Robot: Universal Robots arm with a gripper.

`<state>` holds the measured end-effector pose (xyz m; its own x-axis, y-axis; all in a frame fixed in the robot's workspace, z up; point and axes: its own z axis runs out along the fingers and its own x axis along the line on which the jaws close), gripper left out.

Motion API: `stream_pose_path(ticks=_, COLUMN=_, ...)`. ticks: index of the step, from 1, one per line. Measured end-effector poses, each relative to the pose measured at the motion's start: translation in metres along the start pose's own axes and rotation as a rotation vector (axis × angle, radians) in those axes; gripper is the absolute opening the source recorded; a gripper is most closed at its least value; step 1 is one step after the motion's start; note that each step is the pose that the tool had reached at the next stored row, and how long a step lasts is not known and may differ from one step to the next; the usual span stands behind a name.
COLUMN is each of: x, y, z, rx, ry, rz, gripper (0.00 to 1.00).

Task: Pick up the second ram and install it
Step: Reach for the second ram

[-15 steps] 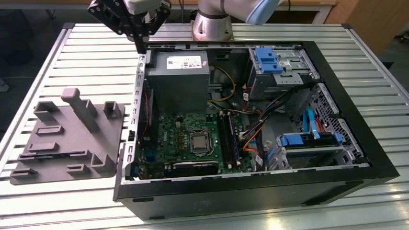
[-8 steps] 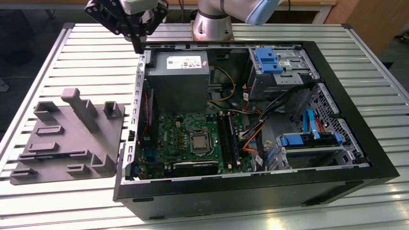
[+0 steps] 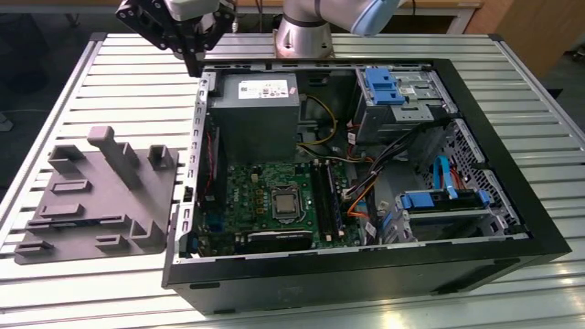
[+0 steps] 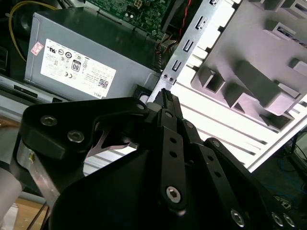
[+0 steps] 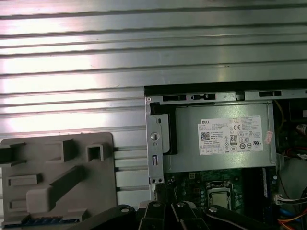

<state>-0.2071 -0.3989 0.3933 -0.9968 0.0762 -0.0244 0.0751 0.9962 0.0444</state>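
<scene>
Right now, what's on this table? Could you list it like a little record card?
gripper: shut, hanging over the case's corner by the power supply
computer case: open, lying on the slatted table
power supply: grey box inside the case
motherboard: green, inside the case
grey tray: on the table, exterior view's left of the case

Pincer (image 3: 194, 68) closed tight, aimed downward

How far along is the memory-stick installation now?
Done: nothing clearly; whether the long black slots on the green motherboard are filled cannot be told. In hand: the black gripper is shut, nothing seen in it, by a corner of the grey power supply. Left: picking up and seating the memory stick.
</scene>
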Motion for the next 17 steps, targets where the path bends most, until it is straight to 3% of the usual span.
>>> stream_pose_path(ticks=17, x=0.0101, y=-0.0008, z=-0.0003, rx=0.0000, ry=0.0000, rz=0.000, gripper=0.11)
